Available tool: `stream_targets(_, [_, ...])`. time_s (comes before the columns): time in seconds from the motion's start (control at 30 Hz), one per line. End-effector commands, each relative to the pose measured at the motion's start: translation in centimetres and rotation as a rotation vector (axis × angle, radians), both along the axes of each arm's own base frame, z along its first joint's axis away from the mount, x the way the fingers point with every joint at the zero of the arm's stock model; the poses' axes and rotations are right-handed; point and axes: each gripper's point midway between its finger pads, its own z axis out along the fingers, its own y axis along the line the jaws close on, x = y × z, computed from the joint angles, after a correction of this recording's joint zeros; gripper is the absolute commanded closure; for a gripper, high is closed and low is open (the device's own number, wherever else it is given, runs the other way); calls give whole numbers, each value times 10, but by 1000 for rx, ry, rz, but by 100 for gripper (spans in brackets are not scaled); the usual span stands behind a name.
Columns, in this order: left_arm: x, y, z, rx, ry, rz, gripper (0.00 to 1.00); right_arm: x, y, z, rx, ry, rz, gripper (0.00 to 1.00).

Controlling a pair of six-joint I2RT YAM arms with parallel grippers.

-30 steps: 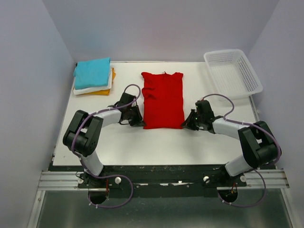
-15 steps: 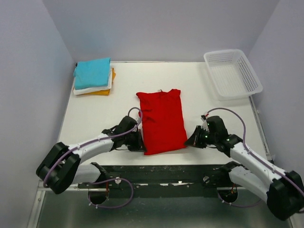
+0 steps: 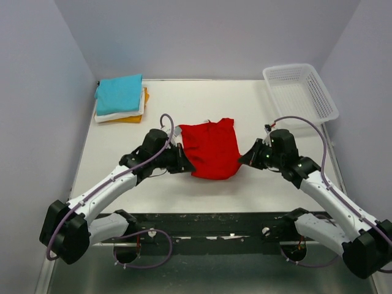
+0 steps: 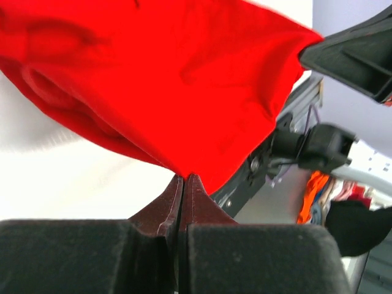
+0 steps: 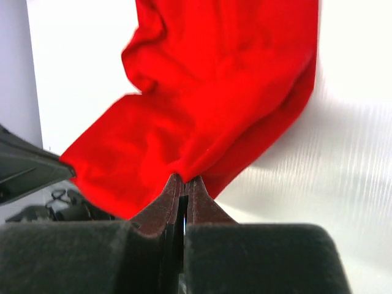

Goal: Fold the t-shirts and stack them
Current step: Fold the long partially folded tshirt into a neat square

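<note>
Grip: left gripper (image 3: 185, 164) and right gripper (image 3: 244, 159) each pinch a near corner of red shirt (image 3: 211, 149) | shirt at centre of table (image 3: 202, 195), near hem raised, apparently to fold towards the collar | folded stack (image 3: 120, 98) sits far-left as drop target

White matte desk (image 3: 202, 191) in the middle, boxed in by plain pale lavender-grey panels: left wall (image 3: 37, 92), far wall (image 3: 202, 37), right wall (image 3: 367, 61), all bare and meeting the desk at its edges. Along the desk's near edge a dark strip (image 3: 214, 219), then an aluminium rail (image 3: 79, 231) running left to right, with dull grey-green floor (image 3: 214, 269) nearer still. Light is even and diffuse from above, with soft faint shadows on the desk; the left wrist view shows a blurred orange patch (image 4: 312, 196) past the desk edge, too unclear to identify.
</note>
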Motion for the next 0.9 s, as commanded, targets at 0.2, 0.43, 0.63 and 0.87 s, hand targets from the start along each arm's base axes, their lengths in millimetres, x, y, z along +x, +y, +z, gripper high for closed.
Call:
stream_targets(0.2, [93,18,48,-58,-63,120,100,116,14,63,-40,-240,-143,99])
stream_targets(0.43, [144,32,51,-47,-43,188,100,172,11,59,-51,-226,-156,99])
stream_targets(0.63, [200,53,33,-35,16,257,100,220,12,35,-54,-214,-155,99])
stream_targets(0.87, [265,74,-8,50,80,340,100,282,17,-22,-69,-184,-169,99])
